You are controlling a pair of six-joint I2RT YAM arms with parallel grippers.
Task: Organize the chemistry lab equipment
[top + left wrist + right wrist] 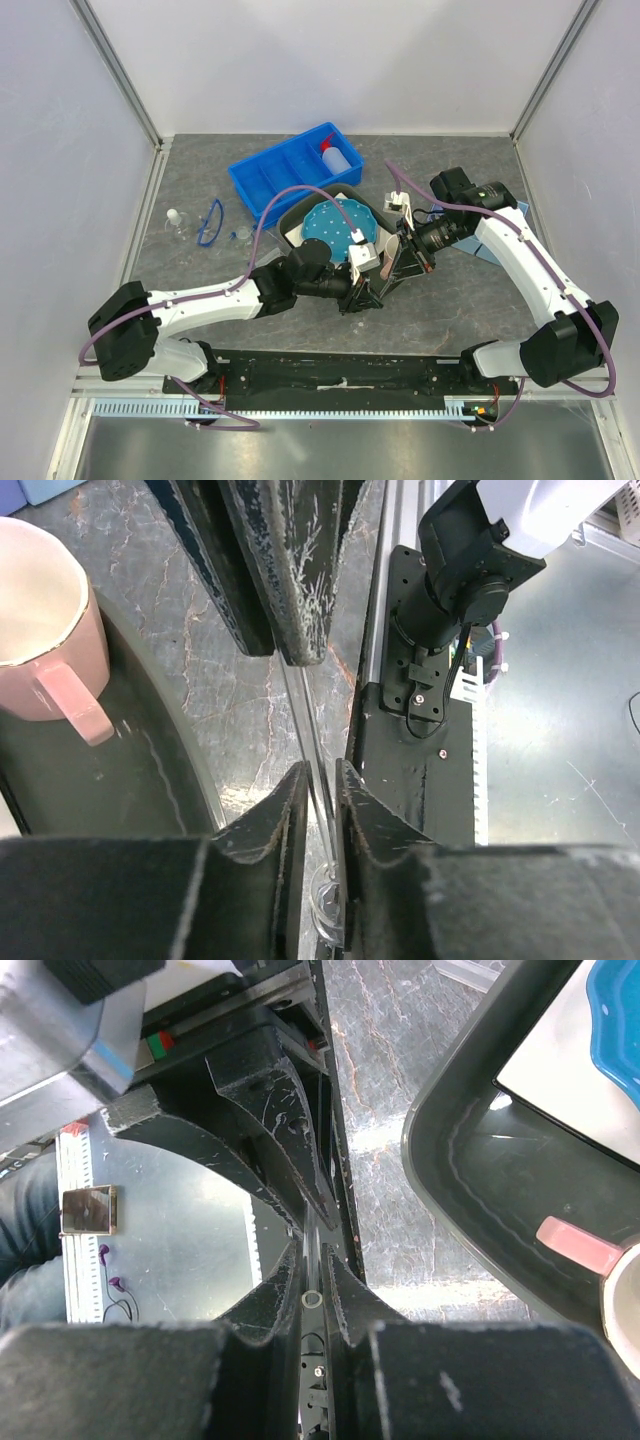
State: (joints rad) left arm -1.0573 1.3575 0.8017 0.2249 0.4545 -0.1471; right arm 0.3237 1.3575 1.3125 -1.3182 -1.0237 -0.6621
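A thin clear glass tube (308, 720) is held at both ends, high above the table by the black tray's near right corner. My left gripper (320, 785) is shut on one end. My right gripper (312, 1260) is shut on the other end, where the tube's round open tip (312, 1300) shows between the jaws. In the top view the left gripper (367, 296) and right gripper (398, 266) meet nose to nose. A white squeeze bottle with red nozzle (336, 155) lies in the blue bin (270, 178). Blue goggles (210, 222) and a white-capped bottle (176, 220) sit at the left.
A black tray (296, 215) holds the blue white-dotted plate (338, 228) and the pink mug (40, 610), close beside both grippers. A small vial (240, 235) lies near the goggles. A white item (398, 203) and a blue item (492, 250) sit by the right arm.
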